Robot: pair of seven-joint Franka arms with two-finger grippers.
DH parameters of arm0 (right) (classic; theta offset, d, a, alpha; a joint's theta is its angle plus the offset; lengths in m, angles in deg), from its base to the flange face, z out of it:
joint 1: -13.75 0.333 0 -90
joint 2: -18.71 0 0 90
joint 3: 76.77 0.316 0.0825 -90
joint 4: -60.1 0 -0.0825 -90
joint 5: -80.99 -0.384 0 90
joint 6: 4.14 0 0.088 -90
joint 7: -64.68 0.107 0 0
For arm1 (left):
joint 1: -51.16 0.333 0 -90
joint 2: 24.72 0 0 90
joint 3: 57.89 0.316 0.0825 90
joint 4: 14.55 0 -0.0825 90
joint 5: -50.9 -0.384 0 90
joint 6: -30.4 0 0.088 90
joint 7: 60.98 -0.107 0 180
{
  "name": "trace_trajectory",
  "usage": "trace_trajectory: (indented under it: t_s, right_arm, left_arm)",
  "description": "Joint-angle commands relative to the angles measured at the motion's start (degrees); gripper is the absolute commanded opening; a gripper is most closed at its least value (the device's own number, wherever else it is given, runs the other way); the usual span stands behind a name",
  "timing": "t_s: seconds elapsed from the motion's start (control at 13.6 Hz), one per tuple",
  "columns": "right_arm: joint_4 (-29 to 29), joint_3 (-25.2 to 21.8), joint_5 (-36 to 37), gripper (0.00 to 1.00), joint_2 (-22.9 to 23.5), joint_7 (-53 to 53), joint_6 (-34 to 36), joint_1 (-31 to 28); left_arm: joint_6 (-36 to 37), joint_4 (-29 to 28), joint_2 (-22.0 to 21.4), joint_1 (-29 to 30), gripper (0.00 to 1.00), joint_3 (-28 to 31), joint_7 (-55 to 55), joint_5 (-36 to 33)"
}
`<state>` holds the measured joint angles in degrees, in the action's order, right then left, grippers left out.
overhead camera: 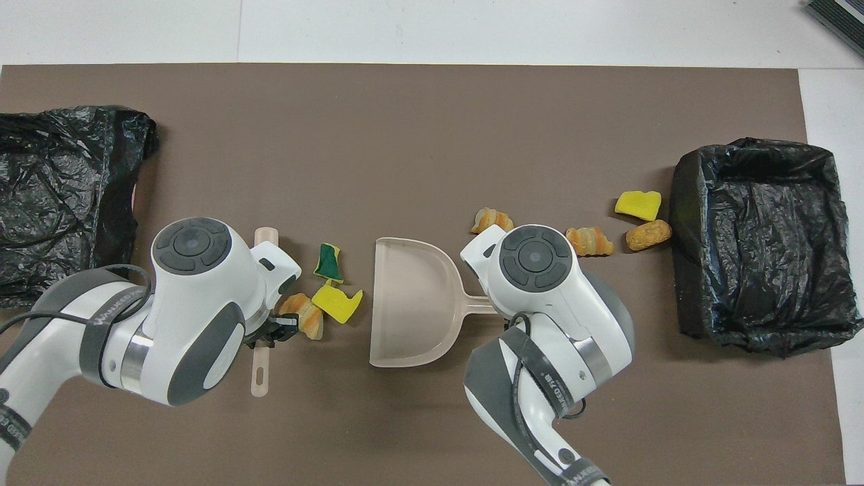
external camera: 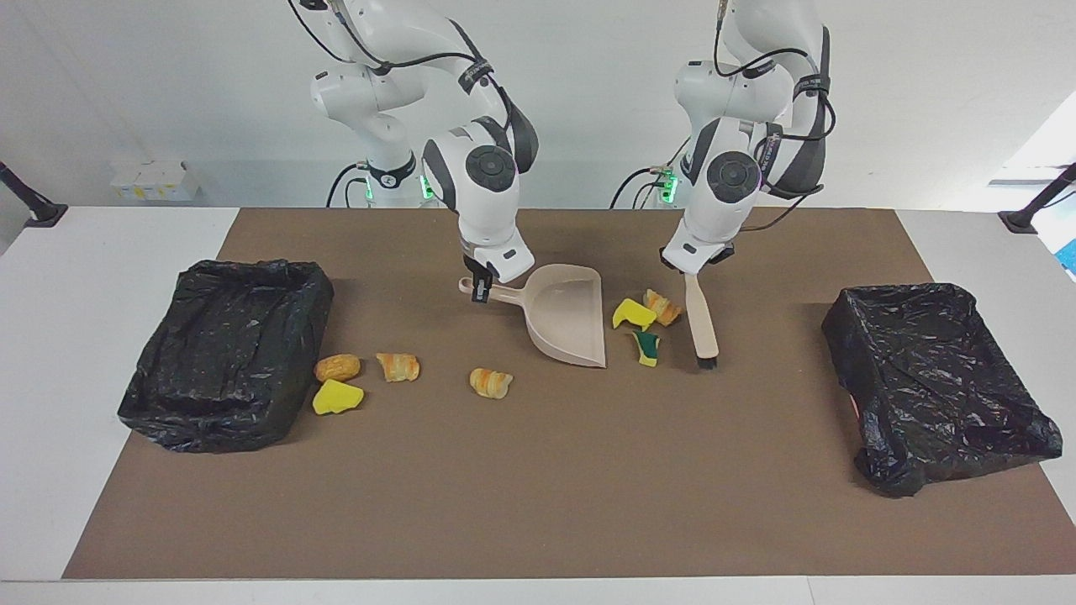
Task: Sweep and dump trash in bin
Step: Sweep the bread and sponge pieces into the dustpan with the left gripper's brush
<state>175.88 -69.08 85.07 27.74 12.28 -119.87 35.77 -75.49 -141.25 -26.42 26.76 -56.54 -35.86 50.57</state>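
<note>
The sweeping step was in hand: the left claw point(external camera: 694, 273) gripped the brush point(external camera: 701, 323), the right claw point(external camera: 480, 288) the dustpan point(external camera: 570, 323) handle. Three scraps of trash point(external camera: 646, 323) lay between brush and pan mouth; four more point(external camera: 395, 370) lay near one of two black-lined bins point(external camera: 225, 353). Next, I judged, the brush should push the three into the pan.

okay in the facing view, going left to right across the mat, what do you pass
Black-lined bin → tan lump above a yellow sponge chunk → bread-like lump → bread-like lump → beige dustpan → three-scrap cluster → beige brush → second black-lined bin.
</note>
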Motion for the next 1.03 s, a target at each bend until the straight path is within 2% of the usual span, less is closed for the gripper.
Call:
trace_trajectory:
  t_s: [0.0,0.15,0.37,0.59,0.95]
  right_arm:
    - [1.82,0.31,0.92,0.00,-0.95,-1.30,-1.25,-0.32]
    - [1.82,0.32,0.92,0.00,-0.95,-1.30,-1.34,-0.32]
    - [1.82,0.32,0.92,0.00,-0.77,-1.21,-1.43,-0.23]
    - [1.90,0.32,0.92,0.00,-0.77,-1.21,-1.43,-0.14]
    - [1.82,0.31,0.92,0.00,-0.77,-1.12,-1.43,0.47]
  left_arm:
    - [-3.42,-6.79,-4.80,1.02,0.00,0.59,2.55,0.60]
    - [-7.11,-8.38,-4.37,0.68,0.00,0.41,5.71,0.60]
    - [-11.51,-8.39,-2.61,0.15,0.00,0.24,4.06,0.68]
    - [-13.98,-8.22,-2.61,-4.93,0.00,0.32,-2.51,2.79]
    - [-14.77,-7.51,-2.96,-13.82,0.00,0.23,-6.12,5.95]
